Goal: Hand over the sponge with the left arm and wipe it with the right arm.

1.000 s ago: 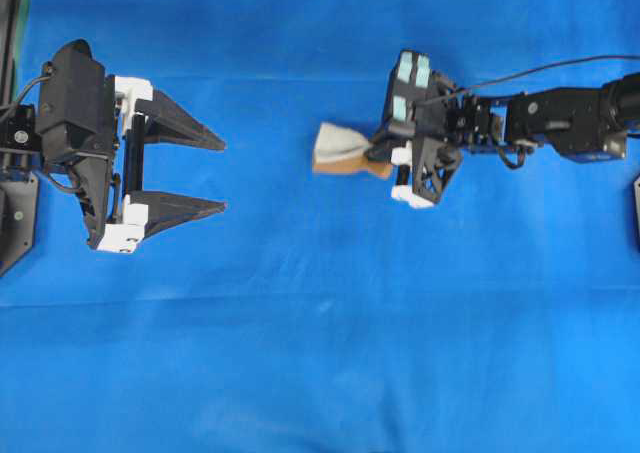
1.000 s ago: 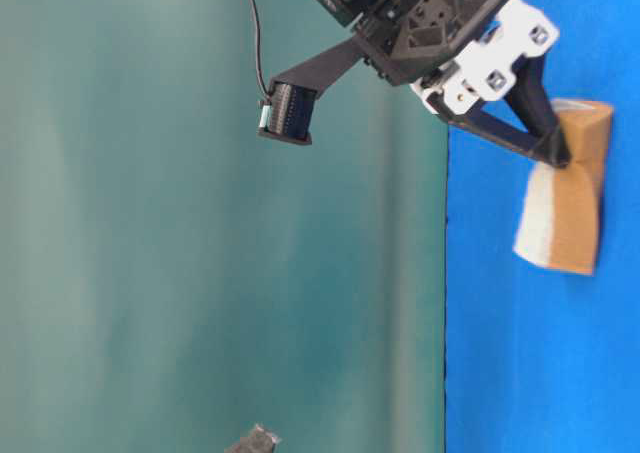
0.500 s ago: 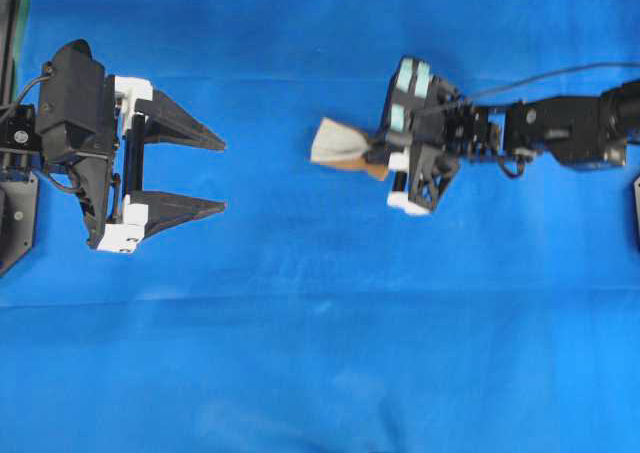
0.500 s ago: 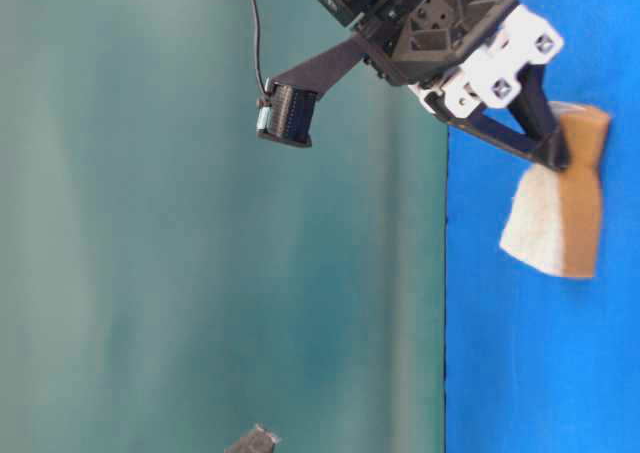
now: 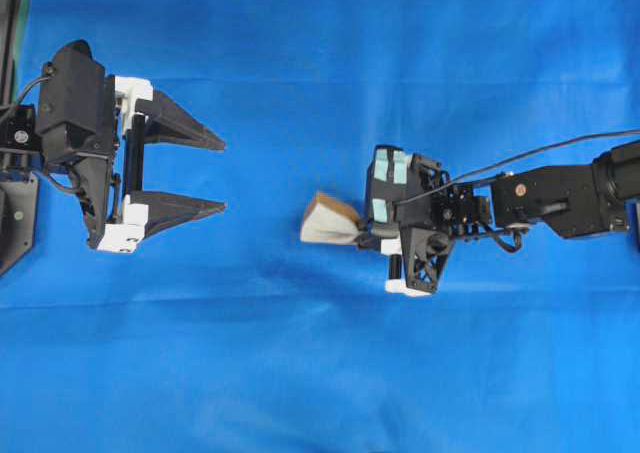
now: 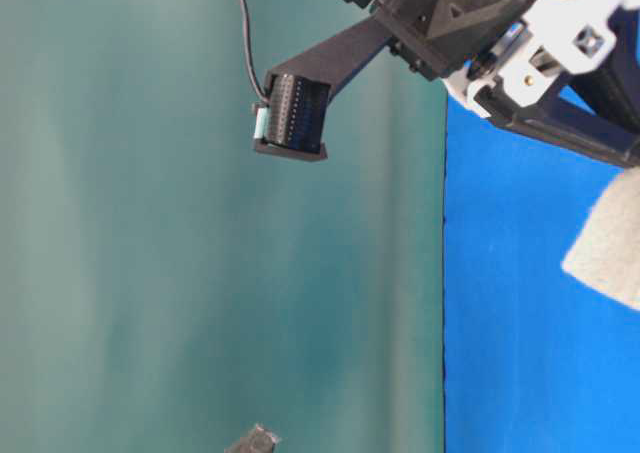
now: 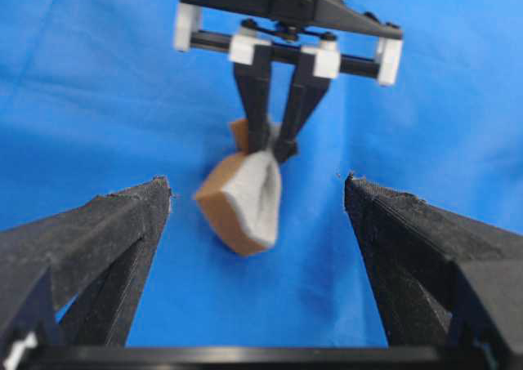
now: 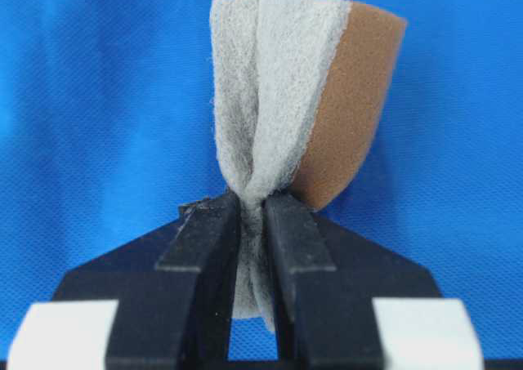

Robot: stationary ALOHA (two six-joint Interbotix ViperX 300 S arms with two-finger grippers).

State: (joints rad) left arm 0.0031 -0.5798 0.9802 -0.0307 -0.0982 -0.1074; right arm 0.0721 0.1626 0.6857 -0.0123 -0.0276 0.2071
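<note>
The sponge (image 5: 328, 220), grey-white felt over an orange-brown layer, is pinched at one end by my right gripper (image 5: 365, 235), which is shut on it. In the right wrist view the felt of the sponge (image 8: 282, 117) is squeezed between the two black fingers (image 8: 204, 239). It is pressed on the blue cloth near the middle. My left gripper (image 5: 222, 176) rests at the far left, open and empty, well apart from the sponge. From the left wrist view the sponge (image 7: 245, 202) lies ahead between my spread fingers (image 7: 106, 231).
Blue cloth (image 5: 320, 373) covers the whole table. The table-level view shows the cloth's edge (image 6: 446, 323) against a teal wall, and the right arm's camera block (image 6: 290, 118) hanging beside it. A black cable (image 5: 560, 145) trails along the right arm.
The right gripper has carried the sponge toward the near side of the table and slightly left, turning it so more grey felt shows. The left arm has not moved.
</note>
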